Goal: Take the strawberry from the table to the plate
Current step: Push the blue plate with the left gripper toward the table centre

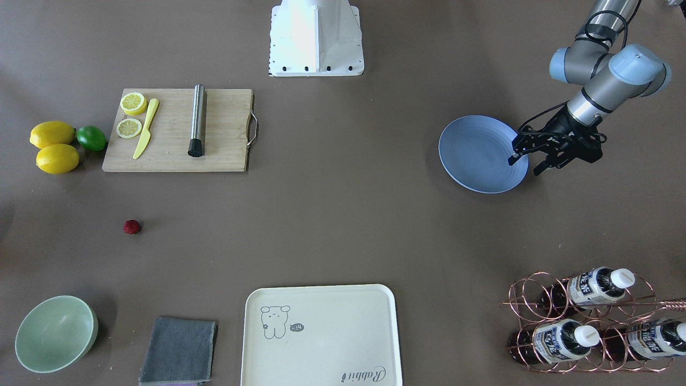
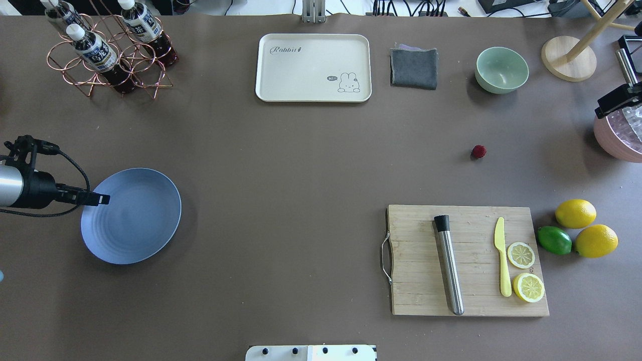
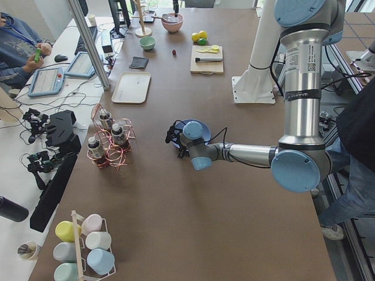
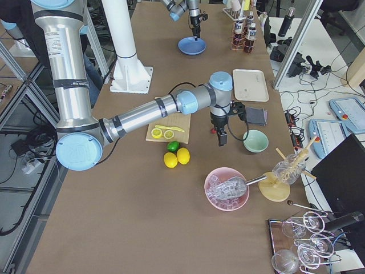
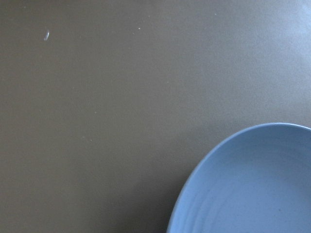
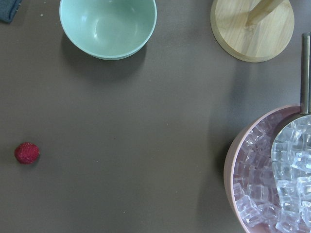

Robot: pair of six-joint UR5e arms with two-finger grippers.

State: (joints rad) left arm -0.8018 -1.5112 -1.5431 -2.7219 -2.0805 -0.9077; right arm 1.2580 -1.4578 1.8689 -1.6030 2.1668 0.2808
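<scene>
The strawberry, small and dark red, lies alone on the brown table; it also shows as the strawberry from overhead and as the strawberry at the left of the right wrist view. Far across the table sits the light-blue plate, bare inside. My left gripper stands open over the plate's outer rim, one finger above the plate and one outside it, holding nothing. My right gripper hangs above the table between the strawberry and the pale-green bowl; it is open.
A wooden cutting board carries a steel muddler, a yellow knife and lemon halves, with two lemons and a lime beside it. Along the far edge stand the green bowl, grey cloth, cream tray and bottle rack. A pink ice bowl sits at the right.
</scene>
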